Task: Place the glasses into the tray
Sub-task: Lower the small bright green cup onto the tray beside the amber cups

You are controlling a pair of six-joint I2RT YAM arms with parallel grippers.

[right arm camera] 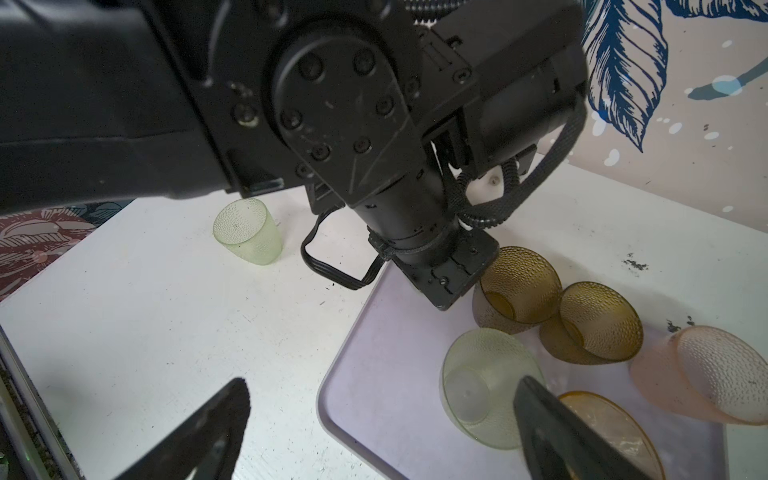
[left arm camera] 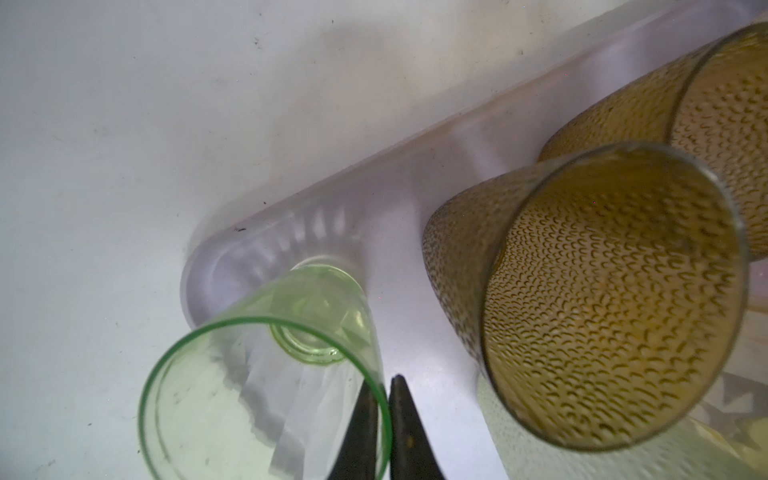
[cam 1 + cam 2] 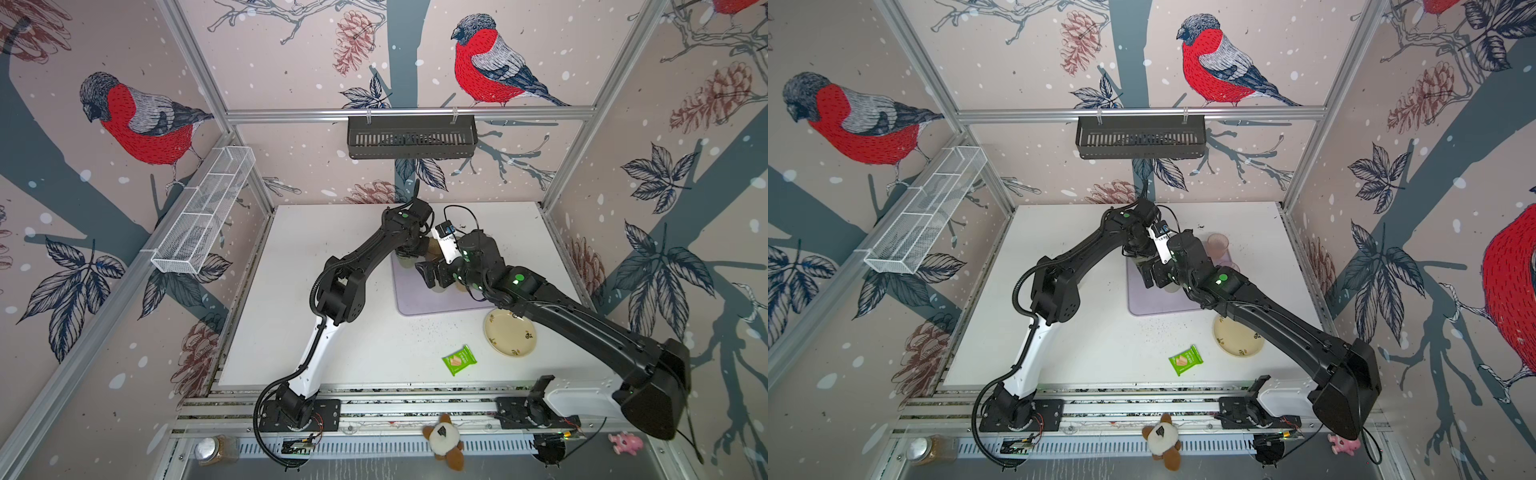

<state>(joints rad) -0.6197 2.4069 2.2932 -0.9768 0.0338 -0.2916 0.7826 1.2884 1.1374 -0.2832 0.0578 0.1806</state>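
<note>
Green glass (image 2: 249,395) pinched, left hand (image 2: 384,386) (on tray (image 2: 415,187)).

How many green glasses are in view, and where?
3. One green glass is pinched by the rim in the left gripper, base in the tray corner; another green glass stands in the tray, a third on the table, off the tray. Arms may hide more.

Several tumblers (image 1: 598,322) are standing in the tray (image 3: 419,299), another tumbler (image 1: 248,237) on the table (image 3: 353,345) beside it, seemingly apart. The plate (image 3: 510,333) is sitting near the tray's front right corner, the packet (image 3: 459,360) lying left of it.
</note>
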